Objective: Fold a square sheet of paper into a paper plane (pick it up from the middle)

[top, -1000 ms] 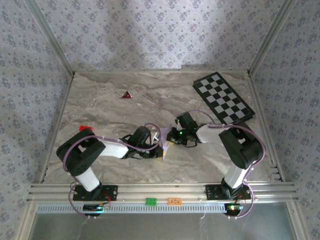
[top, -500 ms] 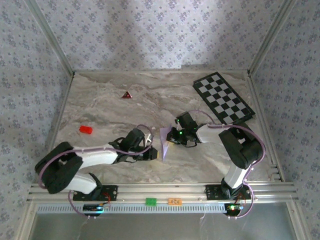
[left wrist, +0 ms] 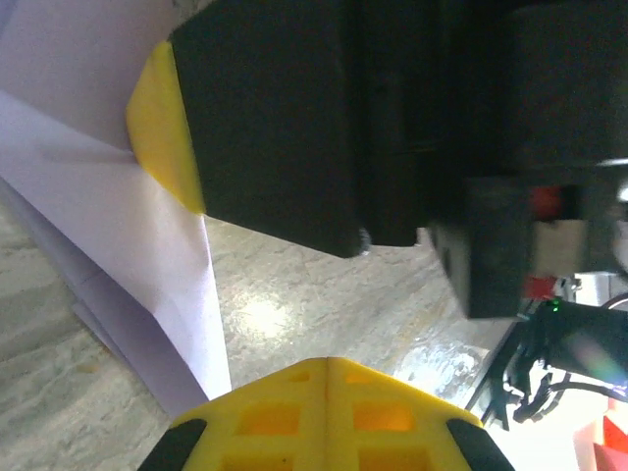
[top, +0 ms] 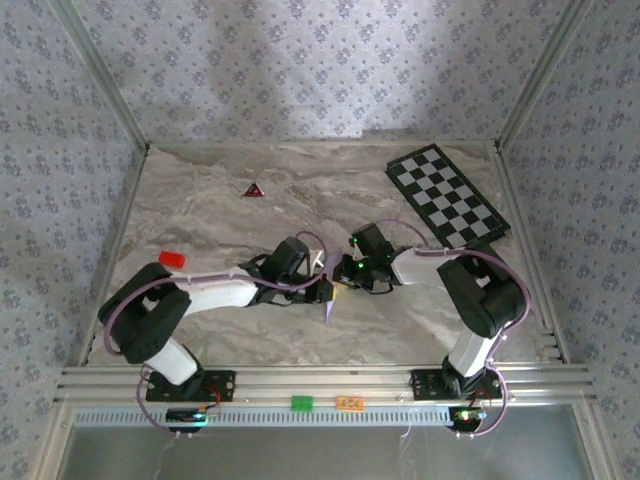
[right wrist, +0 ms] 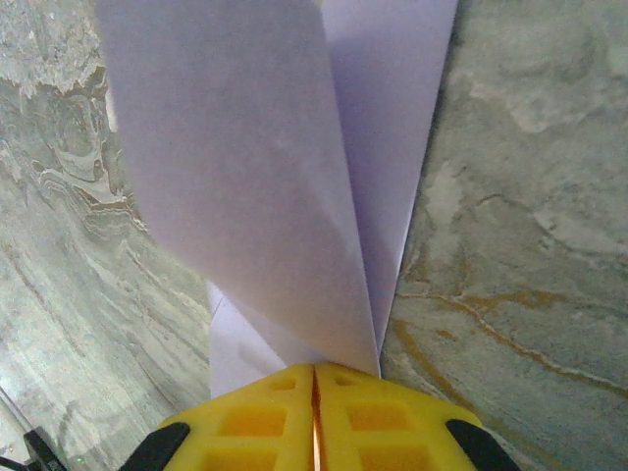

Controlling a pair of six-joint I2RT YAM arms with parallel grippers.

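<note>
The marble table [top: 200, 215] carries the black-and-white checkered board [top: 447, 195] at its far right corner. The left arm [top: 215, 293] and the right arm [top: 480, 290] both reach to a spot left of the board and nearer the bases than it, where their ends meet. The lilac paper [top: 329, 306] is at that spot, folded into layers, well apart from the board.

In the right wrist view the right gripper [right wrist: 314, 371] has its yellow fingers pressed together. The paper's layers fan out from the fingertips over the marble, so it pinches the paper.

In the left wrist view the left gripper [left wrist: 328, 365] has its fingers closed with no gap. The paper's edge runs down just beside one finger, and I cannot tell whether any of it is caught between them. Above, a yellow tip of the other gripper rests on the paper.

A small red block [top: 172, 259] lies far left of the board and nearer the bases. A dark red triangle [top: 253, 189] lies left of the board, about level with it.
</note>
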